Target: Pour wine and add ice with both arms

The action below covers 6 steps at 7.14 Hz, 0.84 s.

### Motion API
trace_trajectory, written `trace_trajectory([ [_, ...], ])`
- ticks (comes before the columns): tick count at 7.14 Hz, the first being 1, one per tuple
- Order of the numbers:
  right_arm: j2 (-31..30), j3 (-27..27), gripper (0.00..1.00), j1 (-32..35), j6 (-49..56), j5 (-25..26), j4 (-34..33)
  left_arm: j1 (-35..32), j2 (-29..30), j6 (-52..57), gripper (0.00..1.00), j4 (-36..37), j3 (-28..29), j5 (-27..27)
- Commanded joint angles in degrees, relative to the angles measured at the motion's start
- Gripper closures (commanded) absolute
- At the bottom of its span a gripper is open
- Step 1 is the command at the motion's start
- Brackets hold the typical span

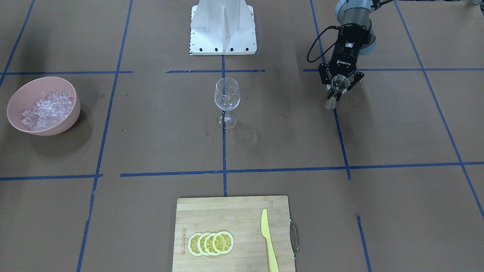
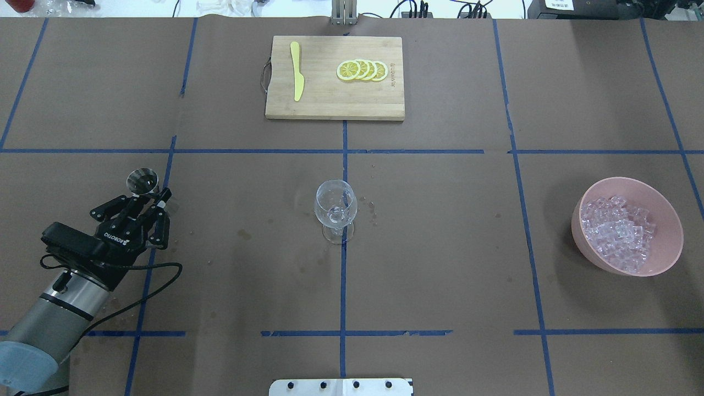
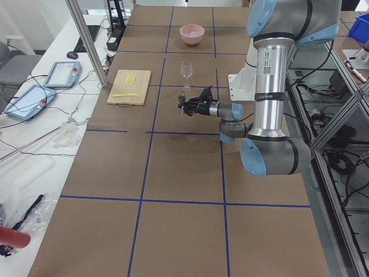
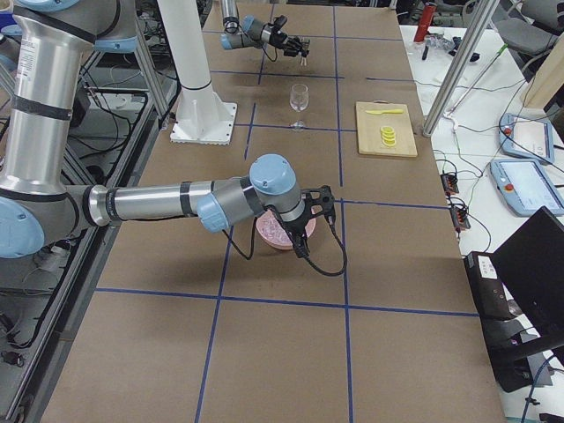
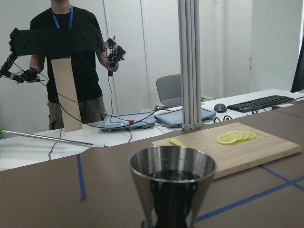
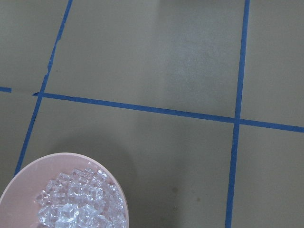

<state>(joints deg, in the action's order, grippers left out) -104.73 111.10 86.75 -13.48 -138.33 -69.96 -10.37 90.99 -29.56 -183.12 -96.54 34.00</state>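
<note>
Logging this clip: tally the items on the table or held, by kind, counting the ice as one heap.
Glass: 1
Bowl: 1
Ice heap: 1
Jigger: 1
Board: 1
Knife: 1
Lemon slices: 4
Total: 10

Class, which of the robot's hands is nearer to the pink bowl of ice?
Right. The right hand hangs close above the pink bowl; the left hand, holding a metal jigger, is at the table's opposite end.
</note>
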Motion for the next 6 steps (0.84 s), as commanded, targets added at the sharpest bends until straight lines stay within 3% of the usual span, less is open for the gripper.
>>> trace_trajectory([
  [1, -0.6, 0.1, 0.0, 0.0, 0.0, 0.0, 0.0, 0.1, 3.8, 1.6, 1.0, 1.9, -0.3, 0.2],
  [5, -1.0, 0.0, 0.0, 0.0, 0.0, 0.0, 0.0, -0.5, 12.9, 3.9, 1.0, 19.2, -2.0, -0.4],
  [6, -0.9, 0.0, 0.0, 0.0, 0.0, 0.0, 0.0, -0.4, 14.3, 4.3, 1.0, 20.6, -2.0, -0.5],
])
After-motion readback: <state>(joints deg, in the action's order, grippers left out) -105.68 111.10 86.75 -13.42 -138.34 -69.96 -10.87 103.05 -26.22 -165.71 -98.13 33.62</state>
